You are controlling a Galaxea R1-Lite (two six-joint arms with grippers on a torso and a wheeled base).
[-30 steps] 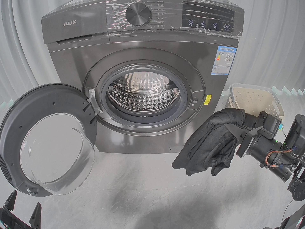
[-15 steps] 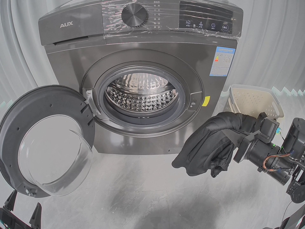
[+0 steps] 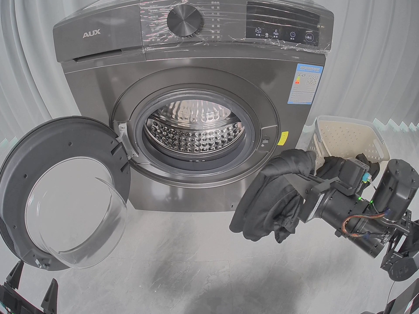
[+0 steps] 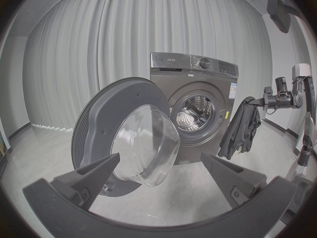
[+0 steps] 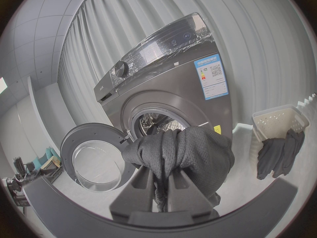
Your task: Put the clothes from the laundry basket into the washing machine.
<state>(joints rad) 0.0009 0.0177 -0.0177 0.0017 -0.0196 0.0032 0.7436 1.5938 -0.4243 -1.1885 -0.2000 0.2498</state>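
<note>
Black cylindrical arm (image 3: 338, 206), orange cable (image 3: 364, 217)

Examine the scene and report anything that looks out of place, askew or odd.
Two things: dark clothes hang over the rim of the laundry basket, down its outside, and crinkled plastic film covers the control panel of the washing machine. Nothing looks spilled or damaged.

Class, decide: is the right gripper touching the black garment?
Touching. The right wrist view shows the right gripper shut on the black garment, fabric pinched between its fingers.
</note>
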